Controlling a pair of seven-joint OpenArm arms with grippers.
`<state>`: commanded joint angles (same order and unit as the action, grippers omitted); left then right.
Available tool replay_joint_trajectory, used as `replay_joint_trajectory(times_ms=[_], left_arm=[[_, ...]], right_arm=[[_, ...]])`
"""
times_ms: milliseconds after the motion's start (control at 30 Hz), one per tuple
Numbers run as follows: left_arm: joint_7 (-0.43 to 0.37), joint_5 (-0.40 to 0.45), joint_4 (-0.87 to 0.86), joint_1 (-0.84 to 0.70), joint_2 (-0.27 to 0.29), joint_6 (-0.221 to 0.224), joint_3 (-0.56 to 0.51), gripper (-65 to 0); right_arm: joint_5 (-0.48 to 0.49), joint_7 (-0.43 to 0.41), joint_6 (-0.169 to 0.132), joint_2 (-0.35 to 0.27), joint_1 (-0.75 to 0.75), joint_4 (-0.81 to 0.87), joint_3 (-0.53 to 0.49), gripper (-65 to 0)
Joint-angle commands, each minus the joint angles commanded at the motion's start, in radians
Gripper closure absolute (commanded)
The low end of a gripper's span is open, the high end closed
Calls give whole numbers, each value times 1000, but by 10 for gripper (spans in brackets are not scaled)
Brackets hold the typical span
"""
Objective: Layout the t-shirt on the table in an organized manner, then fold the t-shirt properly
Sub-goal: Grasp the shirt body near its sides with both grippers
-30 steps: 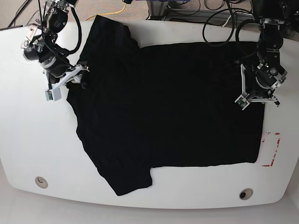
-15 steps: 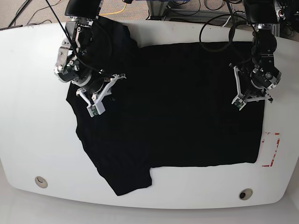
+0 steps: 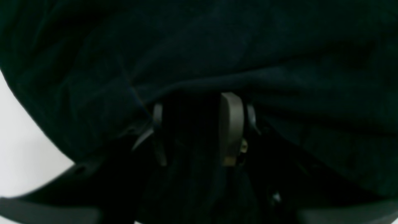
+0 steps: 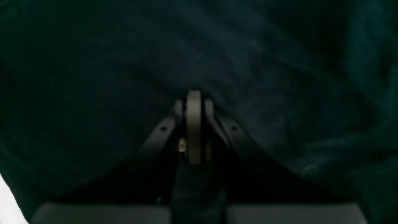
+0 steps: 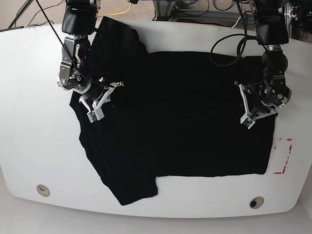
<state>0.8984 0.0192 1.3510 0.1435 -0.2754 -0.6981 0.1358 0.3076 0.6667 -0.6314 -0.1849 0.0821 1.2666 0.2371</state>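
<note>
The black t-shirt (image 5: pixel 185 112) lies spread flat on the white table (image 5: pixel 29 122), one sleeve at the top left and one at the bottom. My right gripper (image 5: pixel 100 102) rests on the shirt's left part. In the right wrist view its fingers (image 4: pixel 194 124) are pressed together, and the cloth (image 4: pixel 93 77) puckers around their tip. My left gripper (image 5: pixel 246 113) sits on the shirt's right part. Seen from the left wrist camera, it (image 3: pixel 194 101) has fingers (image 3: pixel 231 127) apart, with a fold of the dark cloth (image 3: pixel 248 46) across the tips and in the gap.
A red tape rectangle (image 5: pixel 282 156) marks the table right of the shirt. Two small round holes (image 5: pixel 43 189) (image 5: pixel 256 202) sit near the front edge. Cables and equipment (image 5: pixel 195 7) lie beyond the far edge.
Both arms moved inward and down onto the shirt: the right arm from off its left edge, the left arm slightly left. The right gripper's fingers have come together.
</note>
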Motion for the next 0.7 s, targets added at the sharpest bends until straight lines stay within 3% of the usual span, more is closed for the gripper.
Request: replay_joint_trajectory(times_ms=[100, 267, 500, 700], left_arm=[[0, 0, -28, 25, 2, 0, -17, -210], [0, 0, -55, 40, 0, 0, -106, -211], [9, -6, -6, 26, 0, 0, -164, -215], [141, -6, 169, -18, 0, 0, -170, -217]], right_arm=[[2, -60, 0, -49, 5, -57, 21, -8], [2, -64, -2, -107, 15, -114, 75, -8], [2, -66, -2, -126, 18, -100, 83, -11], [2, -60, 0, -120, 18, -60, 83, -11]])
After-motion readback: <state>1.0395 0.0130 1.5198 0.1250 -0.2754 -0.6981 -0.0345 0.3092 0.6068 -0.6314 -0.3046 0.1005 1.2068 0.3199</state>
